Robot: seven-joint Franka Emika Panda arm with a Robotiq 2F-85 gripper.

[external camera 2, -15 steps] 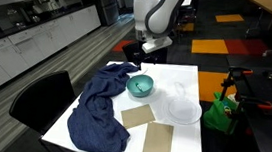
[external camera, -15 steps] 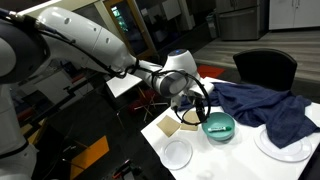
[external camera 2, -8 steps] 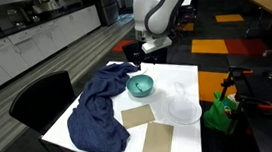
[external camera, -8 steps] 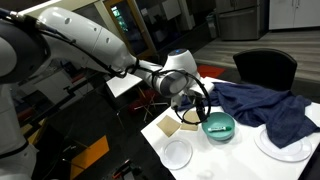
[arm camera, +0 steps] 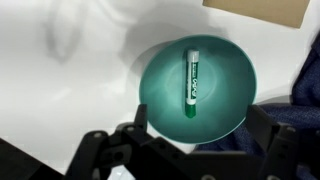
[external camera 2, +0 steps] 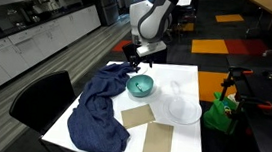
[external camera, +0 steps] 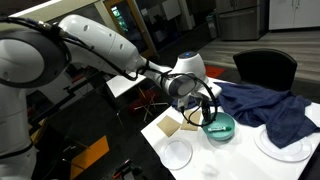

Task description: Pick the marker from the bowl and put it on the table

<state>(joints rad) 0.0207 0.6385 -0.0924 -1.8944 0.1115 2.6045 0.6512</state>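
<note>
- The table (external camera: 212, 158) is big and white. It has bare room near the bowl, and that looks like a good place to lay the marker later.
- The arm (external camera: 100, 42) reaches over the table and holds the gripper above the bowl.
- The cloth (external camera: 265, 105) is blue and lies just beside the bowl. Keep the fingers away from it so that it does not catch.
- The bowl (arm camera: 158, 85) sits on the table, right under the gripper. Its inside is deep and shiny. I think the fingers must go down inside without bumping the rim, or the bowl may slide.
- The gripper (arm camera: 198, 122) is wide open and has nothing in it. It hangs above the bowl, not yet down inside.
- The marker (arm camera: 192, 80) lies flat in the middle of the bowl's bottom. In the wrist view one finger stands on each long side of it, which looks right. Go straight down, close softly on the marker's middle, then lift straight up.
</note>
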